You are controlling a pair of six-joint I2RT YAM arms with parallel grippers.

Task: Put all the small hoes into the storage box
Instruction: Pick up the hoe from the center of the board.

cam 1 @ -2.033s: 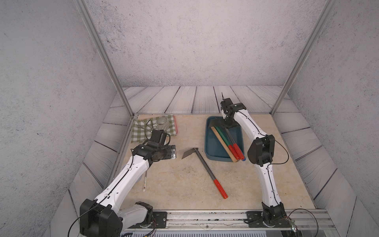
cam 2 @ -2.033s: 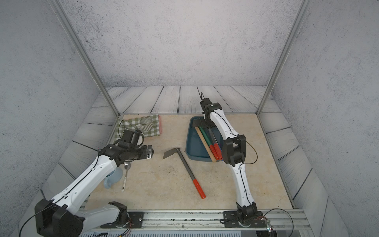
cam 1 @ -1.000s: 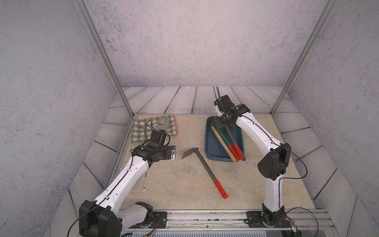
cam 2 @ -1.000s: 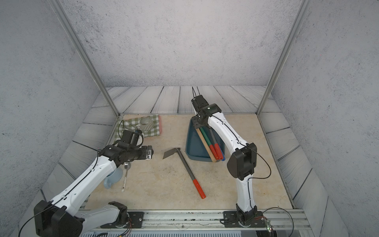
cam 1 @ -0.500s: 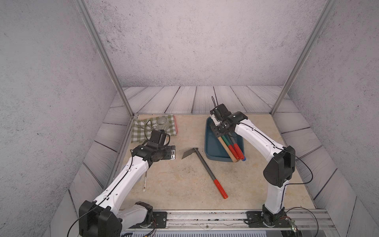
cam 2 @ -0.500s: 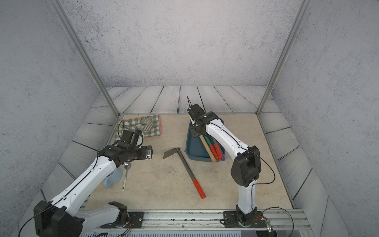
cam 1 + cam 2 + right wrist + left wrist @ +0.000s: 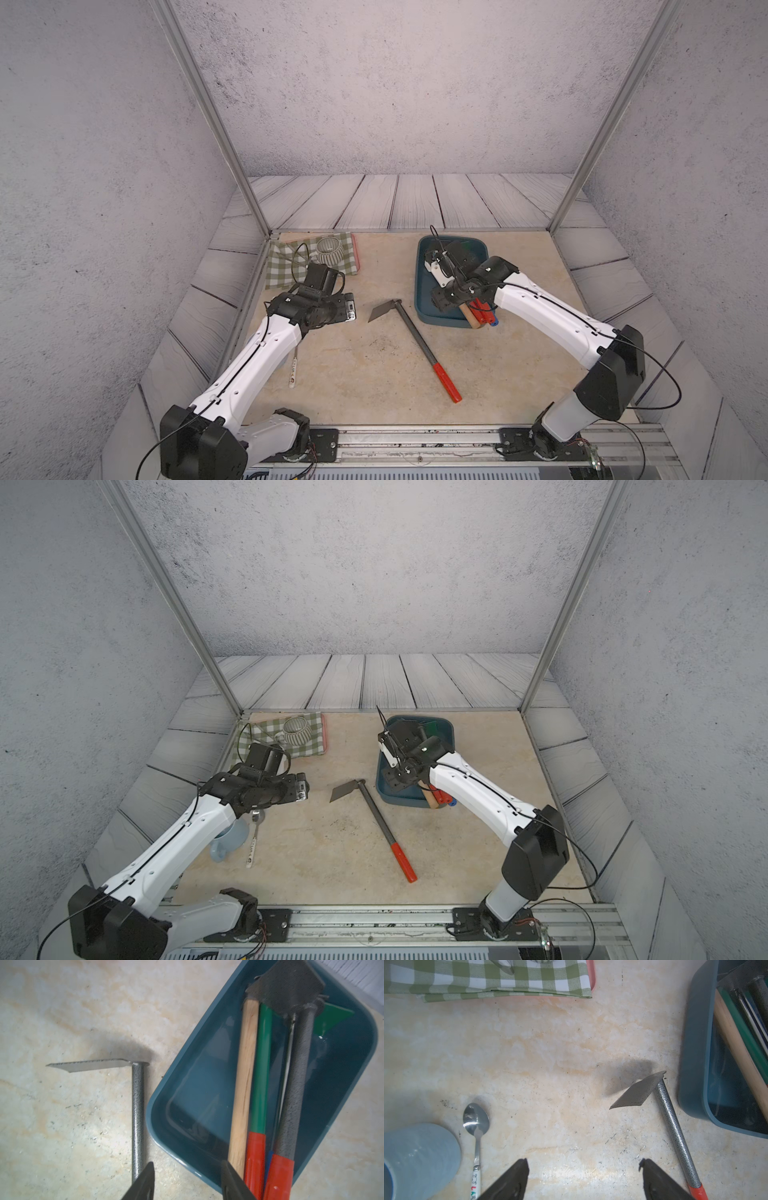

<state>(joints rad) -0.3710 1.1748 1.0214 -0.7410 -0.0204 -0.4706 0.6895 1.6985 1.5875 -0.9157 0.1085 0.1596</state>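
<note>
**Small hoe lying loose, not yet gripped**

Right tool is hovering over the near corner of the storage box. Its jaws are standing partly apart with nothing between them. Left tool is hanging over bare counter, jaws wide, also carrying nothing.

The hoe is lying on the counter just beside the box and seemingly not touching it. Its blade is sitting near the box's near corner, and its red grip is pointing back toward the robot's base. In the right wrist view the shaft is running just outside one fingertip, not in the gap.

Handling, as a judgement:
- **Feel:** it is looking like an all-metal piece, stiff, not fragile and likely head-heavy.
- **Shaft:** thin and round with a speckled finish, so it is probably prone to rolling or pivoting in a pinch.
- **Where to hold:** best across the shaft, a little toward the blade from the middle, so the head is not drooping.
- **Red grip:** probably less slippery, but too far from the balance point.
- **Blade:** thin and angled up off the counter, so a poor place to hold.

The box is already holding other long tools. The free strip is lying between the wooden handle and the wall nearest the hoe. The hoe is looking about as long as the box, so it is likely needing to go in lengthwise.
</note>
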